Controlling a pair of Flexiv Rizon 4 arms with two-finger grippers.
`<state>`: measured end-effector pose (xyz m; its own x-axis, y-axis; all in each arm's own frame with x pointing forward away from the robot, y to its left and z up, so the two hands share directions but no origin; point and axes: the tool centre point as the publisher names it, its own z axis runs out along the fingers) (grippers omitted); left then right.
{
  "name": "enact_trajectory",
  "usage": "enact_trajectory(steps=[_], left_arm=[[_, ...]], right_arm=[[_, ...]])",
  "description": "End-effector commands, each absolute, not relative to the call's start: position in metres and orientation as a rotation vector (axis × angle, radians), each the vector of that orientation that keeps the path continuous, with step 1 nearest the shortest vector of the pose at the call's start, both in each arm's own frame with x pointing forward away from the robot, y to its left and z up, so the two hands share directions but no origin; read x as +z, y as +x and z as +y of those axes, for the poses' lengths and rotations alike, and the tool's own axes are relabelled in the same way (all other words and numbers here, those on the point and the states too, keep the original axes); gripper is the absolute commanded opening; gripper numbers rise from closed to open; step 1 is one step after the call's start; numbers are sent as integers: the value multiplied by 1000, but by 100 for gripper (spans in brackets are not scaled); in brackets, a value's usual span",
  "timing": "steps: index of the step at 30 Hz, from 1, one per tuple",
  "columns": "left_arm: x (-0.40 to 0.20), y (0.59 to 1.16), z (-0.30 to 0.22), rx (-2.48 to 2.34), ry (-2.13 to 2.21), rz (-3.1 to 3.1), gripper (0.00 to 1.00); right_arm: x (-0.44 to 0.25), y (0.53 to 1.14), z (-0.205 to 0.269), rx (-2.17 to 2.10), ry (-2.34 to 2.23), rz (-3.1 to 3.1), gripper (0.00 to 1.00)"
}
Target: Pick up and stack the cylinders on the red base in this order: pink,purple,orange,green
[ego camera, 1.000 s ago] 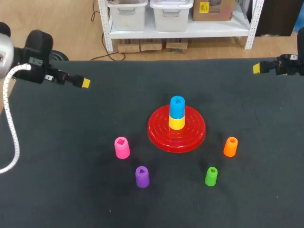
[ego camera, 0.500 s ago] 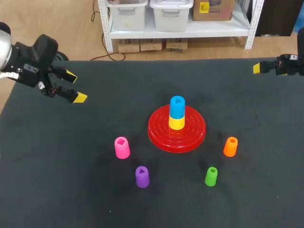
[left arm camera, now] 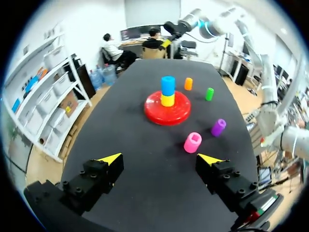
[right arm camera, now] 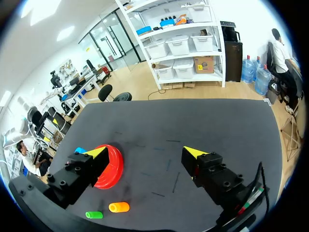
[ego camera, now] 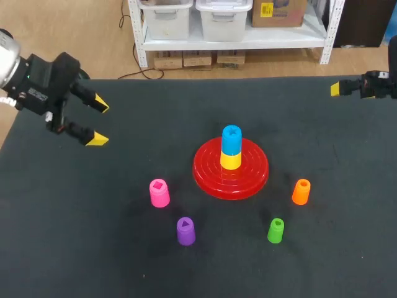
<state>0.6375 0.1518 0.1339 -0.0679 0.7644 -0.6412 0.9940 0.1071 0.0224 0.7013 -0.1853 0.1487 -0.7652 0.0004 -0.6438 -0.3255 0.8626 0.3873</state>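
Note:
The red base (ego camera: 205, 175) sits mid-table with a yellow cylinder (ego camera: 231, 160) and a blue one (ego camera: 231, 139) stacked on it. In front of it stand the pink (ego camera: 159, 192), purple (ego camera: 185, 230), green (ego camera: 276, 230) and orange (ego camera: 301, 191) cylinders, all apart. My left gripper (ego camera: 99, 122) hangs open and empty over the table's far left. In its wrist view the left gripper (left arm camera: 160, 158) faces the pink cylinder (left arm camera: 192, 142) and the base (left arm camera: 167, 111). My right gripper (ego camera: 335, 89) is open at the far right edge; from the right gripper (right arm camera: 145, 152) the base (right arm camera: 112, 169) lies off to the left.
Dark table cloth (ego camera: 124, 261) runs open around the pieces. The orange cylinder (right arm camera: 119, 207) and green cylinder (right arm camera: 93, 214) lie off beside the right gripper's nearer finger. Wide bare room lies between each gripper and the pieces.
My left gripper has swung round at the wrist and shifted a little over the table's left side, so both yellow tips now show spread apart. The right arm has not moved.

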Motion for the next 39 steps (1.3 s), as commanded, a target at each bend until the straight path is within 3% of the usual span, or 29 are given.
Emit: enact_trajectory(steps=[1,39], left_arm=[[130,631,154,-598,1782,1819,100],[109,601,182,-696,1990,1603,100]], right_arm=[[149,701,-185,640,-232,2372,100],[149,701,-185,640,-232,2372,100]])
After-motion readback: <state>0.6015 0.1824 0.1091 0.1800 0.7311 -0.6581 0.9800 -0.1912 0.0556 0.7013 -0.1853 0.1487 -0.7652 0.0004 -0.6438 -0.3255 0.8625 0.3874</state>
